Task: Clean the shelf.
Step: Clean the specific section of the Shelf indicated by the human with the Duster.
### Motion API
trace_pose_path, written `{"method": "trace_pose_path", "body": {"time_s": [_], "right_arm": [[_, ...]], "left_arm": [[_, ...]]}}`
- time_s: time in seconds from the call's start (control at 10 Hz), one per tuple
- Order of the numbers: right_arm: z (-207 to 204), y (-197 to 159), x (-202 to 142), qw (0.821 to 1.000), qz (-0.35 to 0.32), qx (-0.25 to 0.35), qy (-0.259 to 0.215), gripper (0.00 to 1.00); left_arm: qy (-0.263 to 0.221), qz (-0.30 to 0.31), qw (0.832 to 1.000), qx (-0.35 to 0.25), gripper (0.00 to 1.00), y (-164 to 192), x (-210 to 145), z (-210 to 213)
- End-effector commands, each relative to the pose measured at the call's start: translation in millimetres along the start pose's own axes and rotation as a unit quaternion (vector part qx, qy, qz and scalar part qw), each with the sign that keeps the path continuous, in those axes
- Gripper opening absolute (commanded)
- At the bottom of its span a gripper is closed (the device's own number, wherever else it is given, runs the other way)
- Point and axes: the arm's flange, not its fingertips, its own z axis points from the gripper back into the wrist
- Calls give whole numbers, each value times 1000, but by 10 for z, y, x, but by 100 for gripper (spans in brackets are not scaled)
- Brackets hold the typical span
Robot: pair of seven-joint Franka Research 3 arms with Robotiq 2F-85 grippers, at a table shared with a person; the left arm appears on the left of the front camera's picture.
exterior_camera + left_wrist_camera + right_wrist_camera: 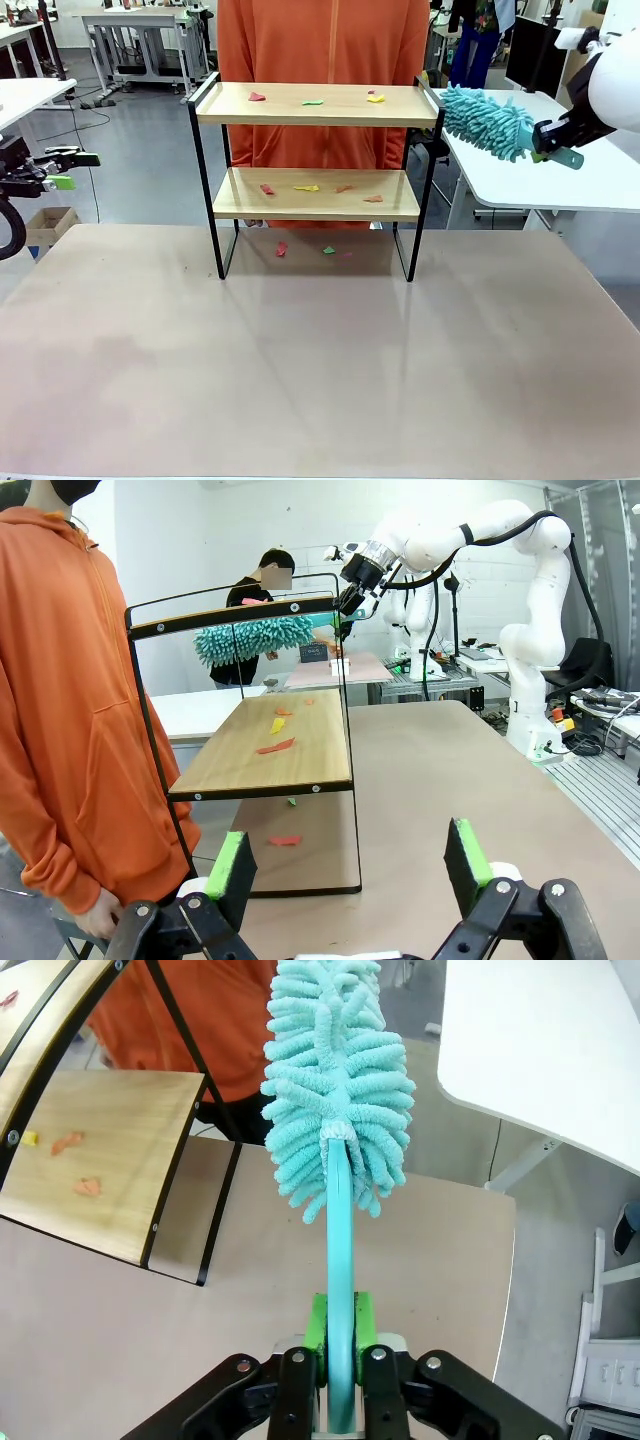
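The shelf (pixel 300 117) stands at the far middle of the table (pixel 300 400), right before the person (pixel 320 50). On that thin black frame it looks light and stiff; I'd guess a hard sweep could shove it, and an upright is where to steady it. The right pincer (pixel 338 1332) pinches the duster (pixel 335 1090) by its teal handle, soft fluffy head just beside the top board's right end. The left pincer (pixel 350 865) hangs spread, well apart. The coloured scraps (pixel 306 187) are too small to tell their material.
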Motion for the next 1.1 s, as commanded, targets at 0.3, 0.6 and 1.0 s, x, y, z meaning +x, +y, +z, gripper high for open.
{"method": "trace_pose_path", "body": {"time_s": [0.3, 0.6, 1.0], "right_arm": [[115, -136, -17, 1000, 12, 1, 4, 13], [610, -697, -222, 995, 94, 1, 37, 13], [1217, -968, -660, 955, 271, 24, 118, 13]], "left_arm": [[1, -4, 1000, -1, 100, -3, 12, 0], [1, -4, 1000, -1, 100, -3, 12, 0], [1, -4, 1000, -1, 100, -3, 12, 0]]}}
